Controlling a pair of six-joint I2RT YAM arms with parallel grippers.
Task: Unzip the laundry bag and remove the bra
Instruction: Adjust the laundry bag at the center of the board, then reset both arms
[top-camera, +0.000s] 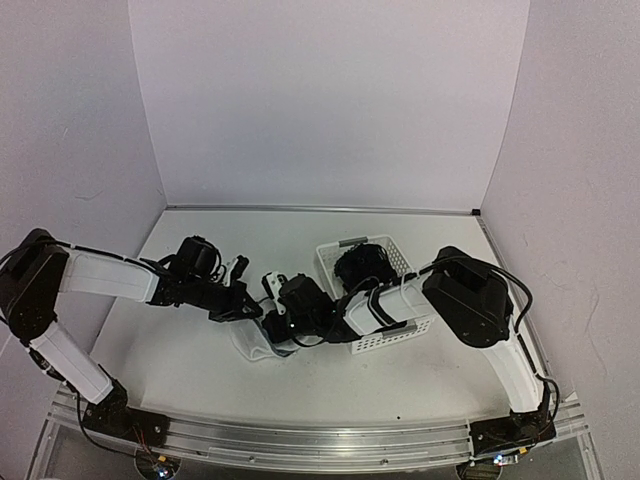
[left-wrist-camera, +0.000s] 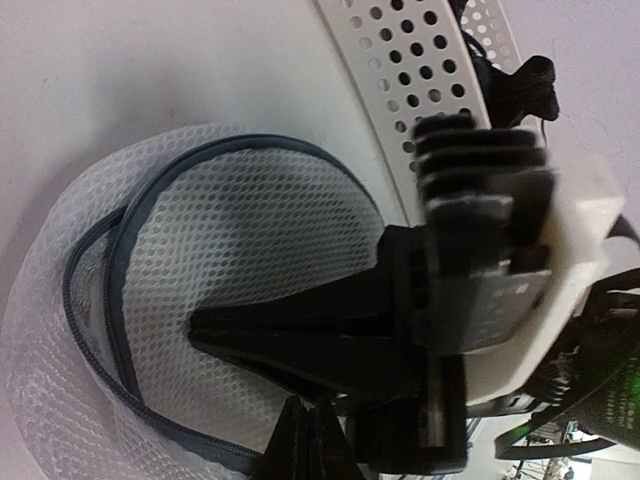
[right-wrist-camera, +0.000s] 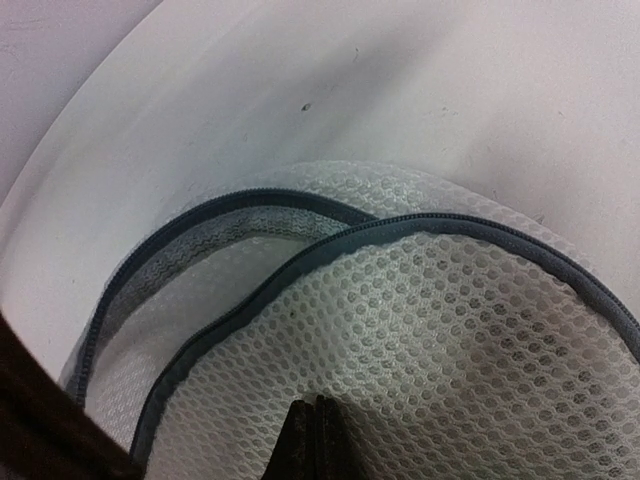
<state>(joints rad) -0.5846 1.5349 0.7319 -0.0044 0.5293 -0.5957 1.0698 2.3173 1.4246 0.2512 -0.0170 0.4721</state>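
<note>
Laundry bag mostly hidden under arms overhead; left end effector, right end effector tips together, cropped; grip unclear.

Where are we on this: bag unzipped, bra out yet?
Done: the laundry bag gapes unzipped, and a black garment, likely the bra, lies in the basket. In hand: the left end effector and right end effector sit shut at the mesh. Left: probably only withdrawing the arms.
</note>
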